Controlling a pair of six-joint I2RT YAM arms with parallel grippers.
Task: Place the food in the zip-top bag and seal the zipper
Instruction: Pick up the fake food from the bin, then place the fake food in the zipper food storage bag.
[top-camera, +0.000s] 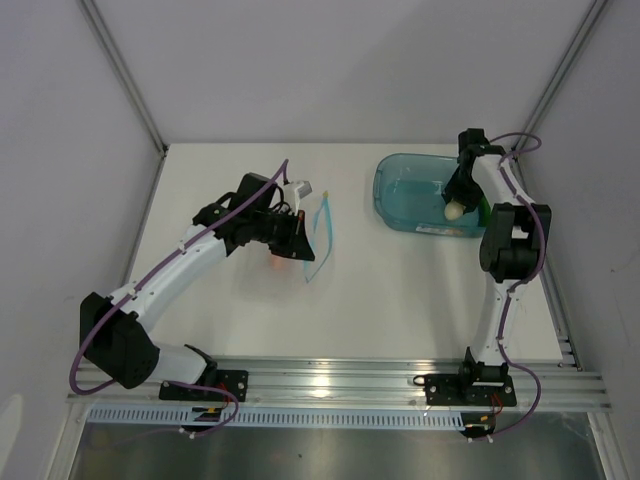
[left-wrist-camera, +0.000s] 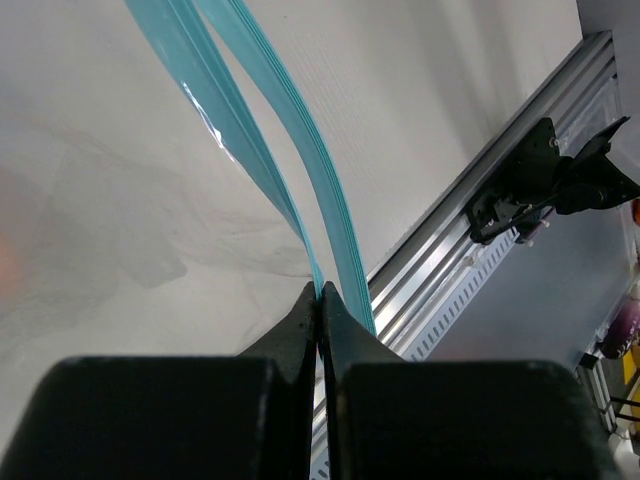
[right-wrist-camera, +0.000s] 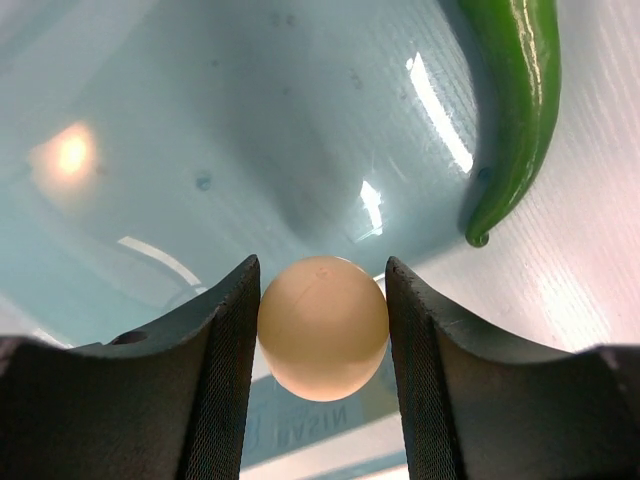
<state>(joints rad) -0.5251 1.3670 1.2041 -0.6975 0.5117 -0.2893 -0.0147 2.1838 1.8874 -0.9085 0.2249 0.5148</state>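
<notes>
The clear zip-top bag (top-camera: 318, 238) lies left of the table's middle with its mouth parted. Its two light blue zipper strips (left-wrist-camera: 240, 130) run apart from each other. My left gripper (left-wrist-camera: 321, 292) (top-camera: 300, 240) is shut on one strip partway along its length. A pinkish-orange piece (top-camera: 278, 262) shows under that gripper; I cannot tell if it is inside the bag. My right gripper (right-wrist-camera: 322, 265) (top-camera: 455, 205) is shut on the cream-white round food (right-wrist-camera: 322, 325), held just above the floor of the teal tub (top-camera: 400, 185). The dark green piece (right-wrist-camera: 515, 110) lies in the tub.
The teal tub (right-wrist-camera: 200, 120) stands at the back right of the white table. An aluminium rail (top-camera: 330, 380) (left-wrist-camera: 470, 250) with both arm bases runs along the near edge. Grey walls and slanted frame posts close in the back and the sides.
</notes>
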